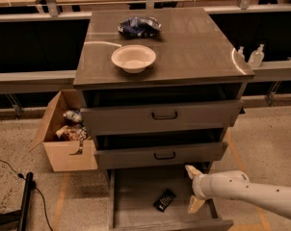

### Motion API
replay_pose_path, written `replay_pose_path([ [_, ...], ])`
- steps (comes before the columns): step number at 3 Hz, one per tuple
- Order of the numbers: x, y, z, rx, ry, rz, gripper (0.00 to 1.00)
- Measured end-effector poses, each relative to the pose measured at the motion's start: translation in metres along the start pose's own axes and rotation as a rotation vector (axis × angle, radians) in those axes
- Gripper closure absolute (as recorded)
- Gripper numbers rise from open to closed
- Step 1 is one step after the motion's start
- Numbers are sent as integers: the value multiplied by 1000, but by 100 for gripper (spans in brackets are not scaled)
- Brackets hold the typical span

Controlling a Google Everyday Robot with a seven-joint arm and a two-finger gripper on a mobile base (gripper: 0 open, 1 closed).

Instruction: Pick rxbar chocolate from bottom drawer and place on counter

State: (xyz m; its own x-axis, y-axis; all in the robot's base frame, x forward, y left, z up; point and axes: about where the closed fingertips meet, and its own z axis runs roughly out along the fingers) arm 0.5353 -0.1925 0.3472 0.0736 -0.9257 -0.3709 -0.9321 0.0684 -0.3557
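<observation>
The counter (184,47) tops the cabinet at twelve o'clock. Below it, the bottom drawer (136,196) stands open. My gripper (191,189) hangs over its right side, fingers spread apart, holding nothing. The rxbar chocolate (165,199) lies on the drawer floor, near, at my eight o'clock.

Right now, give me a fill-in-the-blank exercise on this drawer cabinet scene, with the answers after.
1. Of the three drawers, the rxbar chocolate lies in the ____ one.
2. The gripper, fingers open, is on the ____ side of the bar in the picture, not touching it.
3. On the counter, a white ____ stands in front of the blue snack bag.
Missing words: bottom; right; bowl.
</observation>
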Motion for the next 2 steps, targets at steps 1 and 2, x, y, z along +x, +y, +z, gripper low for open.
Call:
replay_pose_path([
  [1,10,-4,28,-30,-38,-24,0],
  [2,20,-6,52,-66,-111,-42,0],
])
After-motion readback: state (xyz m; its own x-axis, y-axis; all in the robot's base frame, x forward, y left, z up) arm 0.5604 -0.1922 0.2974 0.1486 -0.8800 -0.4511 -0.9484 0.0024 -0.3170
